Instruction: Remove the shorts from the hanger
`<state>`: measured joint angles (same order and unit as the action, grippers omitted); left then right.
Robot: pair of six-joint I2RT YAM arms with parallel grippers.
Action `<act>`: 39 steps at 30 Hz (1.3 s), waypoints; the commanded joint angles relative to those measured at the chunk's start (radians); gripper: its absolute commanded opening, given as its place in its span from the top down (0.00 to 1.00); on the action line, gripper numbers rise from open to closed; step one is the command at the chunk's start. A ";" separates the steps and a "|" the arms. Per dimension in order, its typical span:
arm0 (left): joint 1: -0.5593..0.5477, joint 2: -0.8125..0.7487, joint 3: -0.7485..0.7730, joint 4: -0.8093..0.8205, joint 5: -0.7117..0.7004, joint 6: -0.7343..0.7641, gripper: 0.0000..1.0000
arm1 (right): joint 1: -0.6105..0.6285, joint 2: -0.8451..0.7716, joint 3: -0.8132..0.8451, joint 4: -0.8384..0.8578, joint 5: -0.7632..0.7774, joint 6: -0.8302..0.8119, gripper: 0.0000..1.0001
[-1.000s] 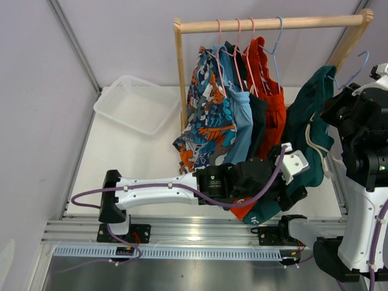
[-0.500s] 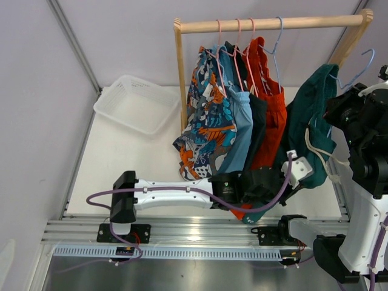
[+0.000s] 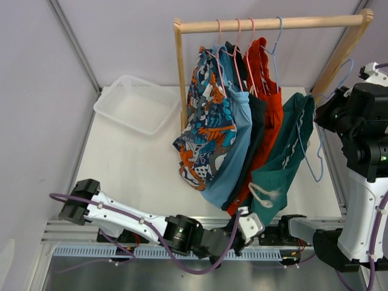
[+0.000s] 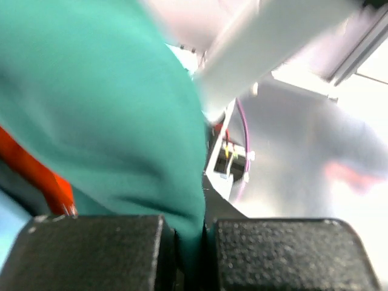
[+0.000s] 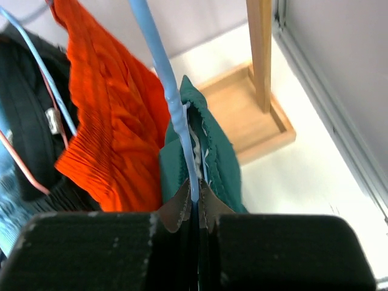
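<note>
The dark teal-green shorts (image 3: 285, 154) hang stretched in a slant from the light blue hanger (image 3: 316, 165) down to the near edge. My left gripper (image 3: 254, 218) is shut on their lower hem. In the left wrist view the teal fabric (image 4: 109, 103) is pinched between the black pads of that gripper (image 4: 195, 254). My right gripper (image 3: 326, 112) is shut on the blue hanger wire (image 5: 162, 79), with the teal waistband (image 5: 221, 163) draped right behind that gripper (image 5: 197, 212). The orange-red shorts (image 5: 103, 127) hang just left of it.
A wooden rack (image 3: 273, 24) carries the cartoon-print (image 3: 209, 121), light blue (image 3: 235, 142), navy (image 3: 256, 124) and orange-red (image 3: 271, 103) shorts on hangers. Its right foot (image 5: 254, 115) lies near the right wall. A white basket (image 3: 136, 103) sits at the back left.
My left gripper shut on the teal shorts and pulled back to the near edge, dragging them down and stretching them. The right gripper held the hanger about where it was.
</note>
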<state>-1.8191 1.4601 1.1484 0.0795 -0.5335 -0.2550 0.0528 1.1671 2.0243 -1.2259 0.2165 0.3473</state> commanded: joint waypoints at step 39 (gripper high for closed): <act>0.073 0.144 0.034 -0.417 -0.046 -0.356 1.00 | -0.123 0.304 0.419 -0.042 -0.413 0.226 1.00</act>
<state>-1.7138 1.5883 1.1557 -0.3016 -0.6182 -0.5297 -0.0181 1.4757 2.3684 -1.4231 -0.1116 0.5434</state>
